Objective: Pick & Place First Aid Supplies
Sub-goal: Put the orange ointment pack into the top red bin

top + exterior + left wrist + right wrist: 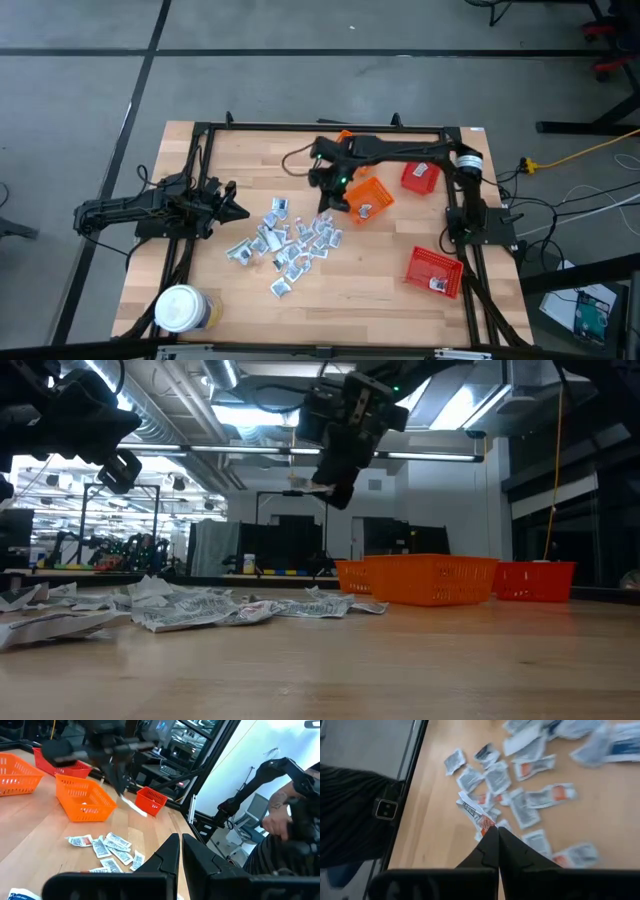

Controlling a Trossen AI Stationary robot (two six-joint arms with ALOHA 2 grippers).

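Observation:
The first aid supplies (292, 240) lie as a loose heap of small silvery sachets on the wooden table's middle, also seen in the low view (190, 608). My right gripper (327, 198) hangs above the heap's far right side, next to an orange basket (368, 197), and is shut on one sachet (474, 813). My left gripper (240, 210) rests at the table's left edge, pointing level, with its fingers (170, 851) together and nothing between them. My right gripper pinches one end (486, 824) of a white sachet with red print between its two fingertips. The fingers slant down from the table's far right side. The sachet is lifted clear of the table (306, 488) and sticks out past the fingertips.
A red basket (420, 177) stands at the far right and another red basket (435, 272) at the near right. A white-lidded jar (182, 308) stands at the near left corner. Black frame rails (195, 190) run along the table's sides.

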